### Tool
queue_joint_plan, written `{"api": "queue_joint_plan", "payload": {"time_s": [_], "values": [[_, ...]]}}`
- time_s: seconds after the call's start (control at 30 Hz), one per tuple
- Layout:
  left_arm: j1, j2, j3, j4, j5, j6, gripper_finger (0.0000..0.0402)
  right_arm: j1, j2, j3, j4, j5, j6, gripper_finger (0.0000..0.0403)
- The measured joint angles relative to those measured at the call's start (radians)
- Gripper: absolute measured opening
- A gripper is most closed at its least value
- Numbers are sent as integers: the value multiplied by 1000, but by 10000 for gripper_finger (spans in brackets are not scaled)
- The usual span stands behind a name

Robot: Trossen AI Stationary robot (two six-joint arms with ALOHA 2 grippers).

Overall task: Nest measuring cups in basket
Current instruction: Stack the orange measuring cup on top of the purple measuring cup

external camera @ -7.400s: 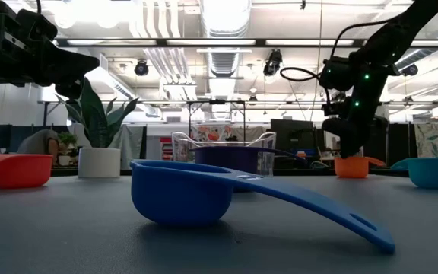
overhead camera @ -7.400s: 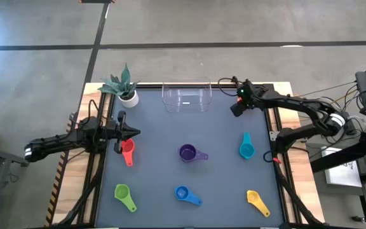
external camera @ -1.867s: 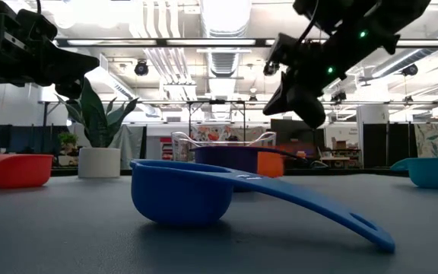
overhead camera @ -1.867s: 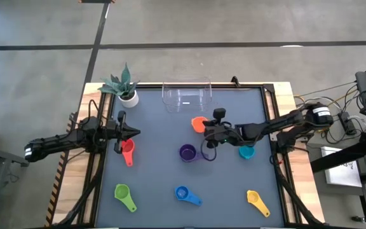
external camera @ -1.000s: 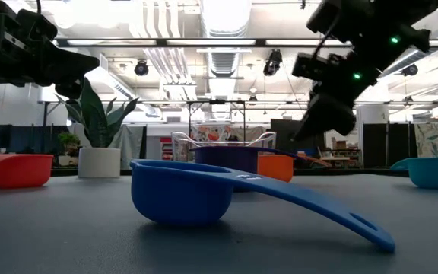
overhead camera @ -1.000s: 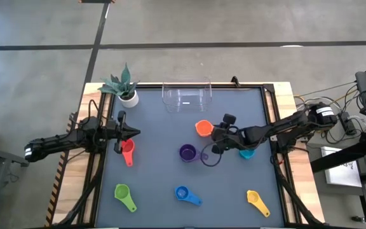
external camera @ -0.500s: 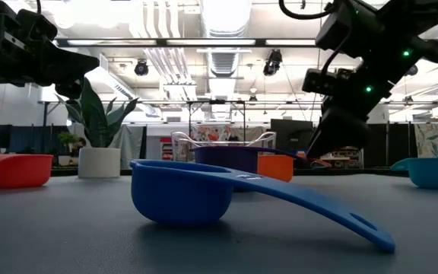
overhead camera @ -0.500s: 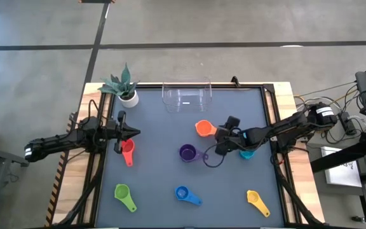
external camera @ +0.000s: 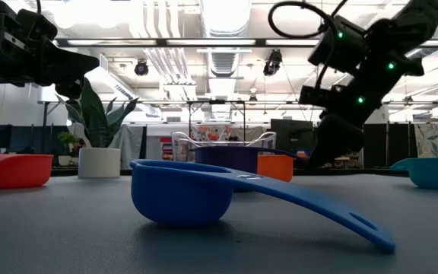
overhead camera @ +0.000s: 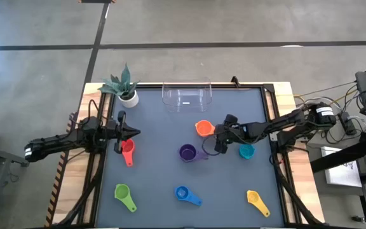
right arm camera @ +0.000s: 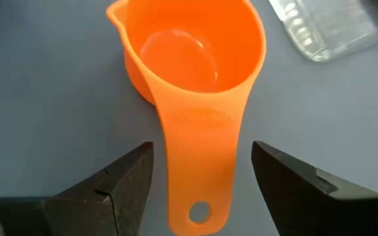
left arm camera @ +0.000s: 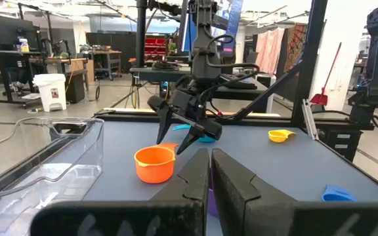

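Note:
The orange measuring cup (overhead camera: 203, 128) stands upright on the mat, its flat handle (right arm camera: 199, 164) pointing toward my right gripper (right arm camera: 202, 151). That gripper (overhead camera: 220, 135) is open, one finger on either side of the handle with a gap on both sides. The clear basket (overhead camera: 187, 95) stands at the far edge. Purple (overhead camera: 188, 152), teal (overhead camera: 246, 151), red (overhead camera: 127, 151), green (overhead camera: 124, 196), blue (overhead camera: 186, 194) and yellow (overhead camera: 257, 201) cups lie spread over the mat. My left gripper (overhead camera: 135, 132) hangs shut above the red cup at the left.
A small white pot with a plant (overhead camera: 124, 89) stands at the far left corner, beside the basket. The purple cup lies close to the orange one, on its near side. Bare mat shows between the orange cup and the basket.
My right gripper has come down toward the table at the orange cup's handle and turned at the wrist. The orange cup has been set down where it stands.

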Motion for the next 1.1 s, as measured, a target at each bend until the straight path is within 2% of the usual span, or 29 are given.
{"api": "queue_joint_plan", "payload": {"time_s": [0.27, 0.57, 0.73, 0.93, 1.1], "values": [[0, 0, 0, 0, 0, 0, 1, -23, -3, -52, 84, -33, -9, 206], [0, 0, 0, 0, 0, 0, 1, -24, -3, -46, 83, -38, -24, 121], [0, 0, 0, 0, 0, 0, 1, -24, -3, -35, 82, -38, -26, 119], [0, 0, 0, 0, 0, 0, 1, -14, -3, -3, 82, -37, -29, 141], [0, 0, 0, 0, 0, 0, 1, 30, -11, 48, 61, -40, -33, 118]]}}
